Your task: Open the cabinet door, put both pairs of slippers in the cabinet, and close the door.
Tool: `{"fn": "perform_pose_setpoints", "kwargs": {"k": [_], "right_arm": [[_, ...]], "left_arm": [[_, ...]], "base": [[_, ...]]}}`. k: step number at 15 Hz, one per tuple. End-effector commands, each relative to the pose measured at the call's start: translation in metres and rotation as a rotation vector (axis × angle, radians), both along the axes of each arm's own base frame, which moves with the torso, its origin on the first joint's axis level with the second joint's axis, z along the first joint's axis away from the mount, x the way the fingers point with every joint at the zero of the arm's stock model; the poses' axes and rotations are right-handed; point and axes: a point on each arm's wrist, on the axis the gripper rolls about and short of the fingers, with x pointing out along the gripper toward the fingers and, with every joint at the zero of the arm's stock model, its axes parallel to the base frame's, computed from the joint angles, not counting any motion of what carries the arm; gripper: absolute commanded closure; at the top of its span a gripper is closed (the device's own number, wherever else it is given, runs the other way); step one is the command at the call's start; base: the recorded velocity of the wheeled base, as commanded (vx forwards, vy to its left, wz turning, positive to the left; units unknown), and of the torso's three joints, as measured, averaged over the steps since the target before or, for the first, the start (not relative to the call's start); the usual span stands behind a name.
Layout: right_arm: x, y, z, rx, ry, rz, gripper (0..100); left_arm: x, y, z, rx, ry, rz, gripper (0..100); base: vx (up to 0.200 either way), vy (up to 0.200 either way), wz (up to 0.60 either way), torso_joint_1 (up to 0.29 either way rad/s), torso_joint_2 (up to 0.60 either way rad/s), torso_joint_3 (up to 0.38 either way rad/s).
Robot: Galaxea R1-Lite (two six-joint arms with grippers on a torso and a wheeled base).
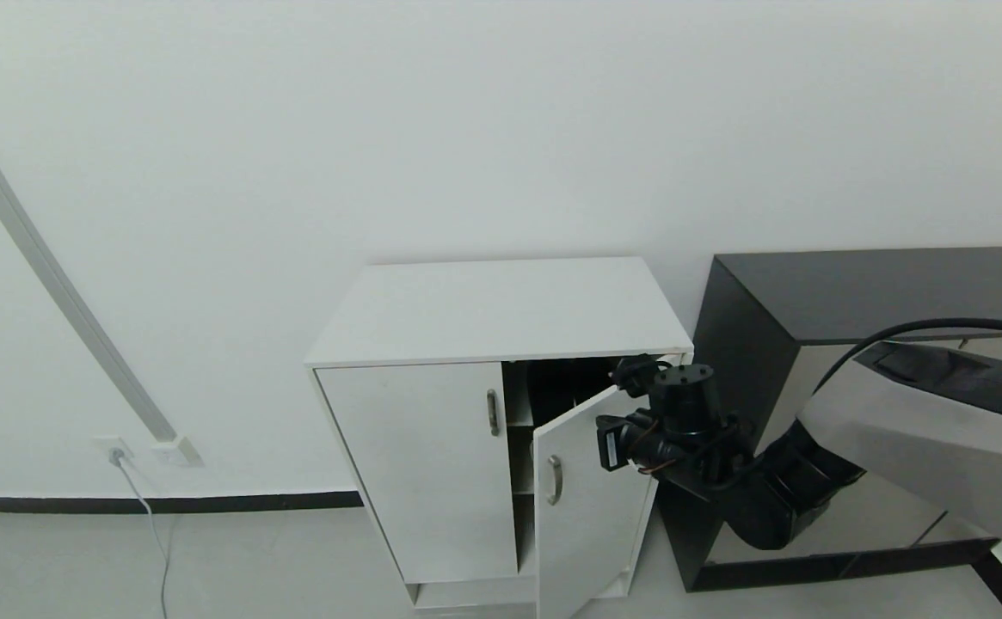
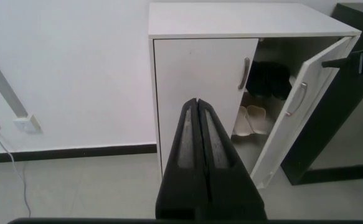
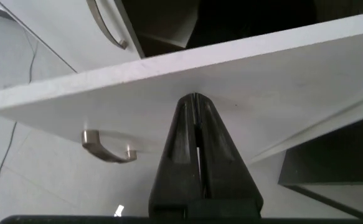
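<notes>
First, the right gripper (image 3: 195,98): fingers pressed together, only a thin slit between them. Its tips sat at the upper edge of the cabinet's right door (image 1: 591,499), on the side that carries the handle (image 1: 555,480). They looked to be touching the panel, though I could not be sure of contact.

Left gripper (image 2: 197,102): fingers also closed tight and holding nothing. It hung in front of the cabinet (image 1: 501,309), well apart from it and pointed toward the left door (image 1: 419,464).

Cabinet notes:
- Right door stood ajar, swung partway out from the cabinet front.
- Left door lay flush against the cabinet front.
- Through the gap, a dark pair of slippers (image 2: 269,78) sat on the upper shelf inside the cabinet.
- A pale pair of slippers (image 2: 254,118) sat on the shelf below them, also inside.

Surroundings:
- A black cabinet (image 1: 853,292) stood just beside the white one, on its right-door side.
- A wall socket (image 1: 113,449) was low on the wall, well off to the cabinet's left-door side, with a grey cable (image 1: 152,524) trailing from it to the floor.
</notes>
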Motion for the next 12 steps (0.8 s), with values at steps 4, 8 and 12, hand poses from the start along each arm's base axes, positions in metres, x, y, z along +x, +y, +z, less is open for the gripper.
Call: {"fn": "perform_pose_setpoints", "kwargs": {"k": [4,8,12], "right_arm": [[0.015,0.008,0.0,0.001,-0.005,-0.008,100],[0.023,0.014,0.001,-0.014,0.004,-0.016,100],[0.034,0.021,-0.001,-0.02,-0.004,-0.018,100]], "left_arm": [[0.0,0.0,0.0,0.001,0.001,0.0,100],[0.0,0.0,0.0,0.001,0.001,0.0,100],[0.0,0.0,0.0,-0.001,0.001,0.0,100]], "base": [[0.0,0.0,0.0,0.0,0.0,0.0],[0.0,0.0,0.0,0.0,0.0,0.0],[0.0,0.0,0.0,0.0,0.0,0.0]]}}
